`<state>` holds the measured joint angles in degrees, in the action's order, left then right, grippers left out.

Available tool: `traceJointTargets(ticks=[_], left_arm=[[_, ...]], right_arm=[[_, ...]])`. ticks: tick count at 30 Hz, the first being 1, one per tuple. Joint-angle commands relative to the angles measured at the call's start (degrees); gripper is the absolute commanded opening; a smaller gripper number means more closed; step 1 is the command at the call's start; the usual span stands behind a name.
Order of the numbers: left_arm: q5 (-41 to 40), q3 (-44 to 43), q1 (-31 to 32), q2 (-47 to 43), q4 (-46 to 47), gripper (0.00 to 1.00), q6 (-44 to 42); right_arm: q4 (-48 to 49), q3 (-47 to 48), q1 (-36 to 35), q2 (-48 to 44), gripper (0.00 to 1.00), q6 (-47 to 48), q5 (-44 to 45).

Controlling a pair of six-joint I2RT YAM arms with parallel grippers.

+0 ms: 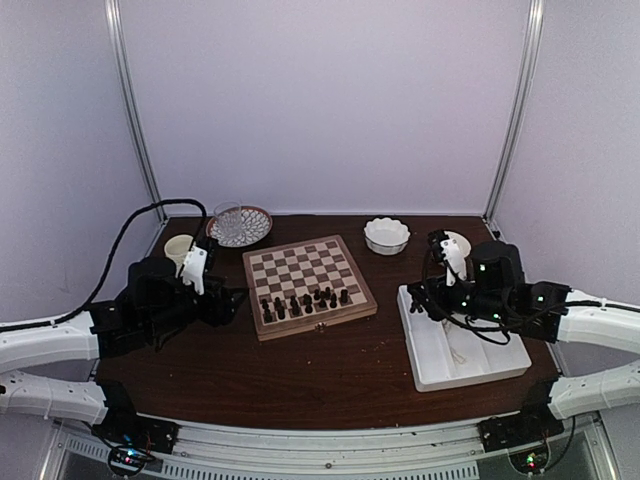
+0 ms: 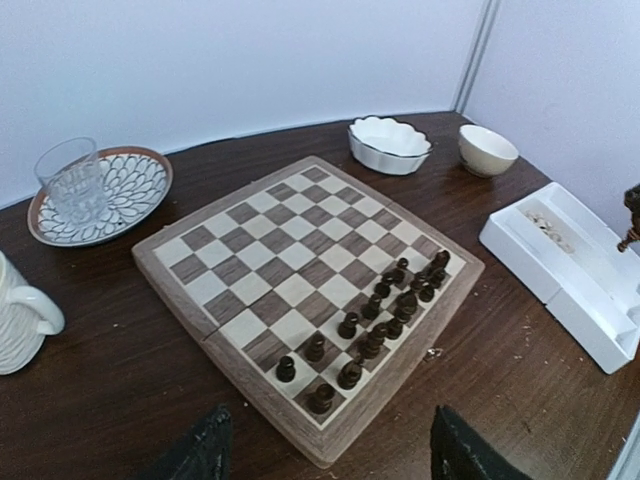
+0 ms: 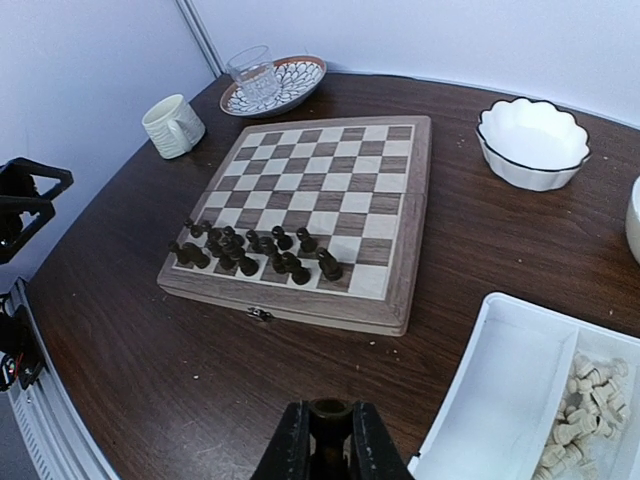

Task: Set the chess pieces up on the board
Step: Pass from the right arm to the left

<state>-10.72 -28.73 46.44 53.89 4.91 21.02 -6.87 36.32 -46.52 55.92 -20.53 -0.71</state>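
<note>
- We see the board [image 1: 308, 285] at the middle of the table [image 1: 330, 385], with the dark pieces [image 1: 305, 300] crowded along its near rows.
- The pale pieces [image 3: 585, 415] lie heaped in one compartment of the white tray [image 1: 470, 365], right of the board.
- The left hand [image 2: 330, 445], left of the board, stands wide, with nothing between its fingers.
- The right hand [image 3: 330, 440], by the tray's left edge, is narrow, pinching one small dark piece [image 3: 330, 412].
</note>
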Motion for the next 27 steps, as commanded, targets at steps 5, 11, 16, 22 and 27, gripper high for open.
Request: traceJointTargets(ticks=[5, 11, 16, 22, 27], left_arm=[[16.52, 4.14, -0.23, 1.85, 15.07, 0.86, -4.61], [22.16, 13.96, 1.77, 5.94, 41.42, 0.97, -10.27], [20.18, 15.34, 7.27, 10.77, 48.17, 0.98, -21.15], [15.80, 13.61, 12.17, 16.20, 48.36, 0.90, -31.49], [18.35, 11.84, 12.18, 19.33, 47.08, 0.75, -33.81]], right_arm=[[5.44, 6.64, 0.03, 8.61, 0.09, -0.56, -8.51], [9.10, 11.68, 0.05, 17.28, 0.08, -0.97, -15.91], [15.77, 15.14, 0.08, 24.51, 0.07, -3.60, -25.14], [23.72, 17.82, -0.43, 30.52, 0.06, -9.39, -32.31], [26.79, 19.02, -2.05, 32.45, 0.04, -11.94, -33.87]])
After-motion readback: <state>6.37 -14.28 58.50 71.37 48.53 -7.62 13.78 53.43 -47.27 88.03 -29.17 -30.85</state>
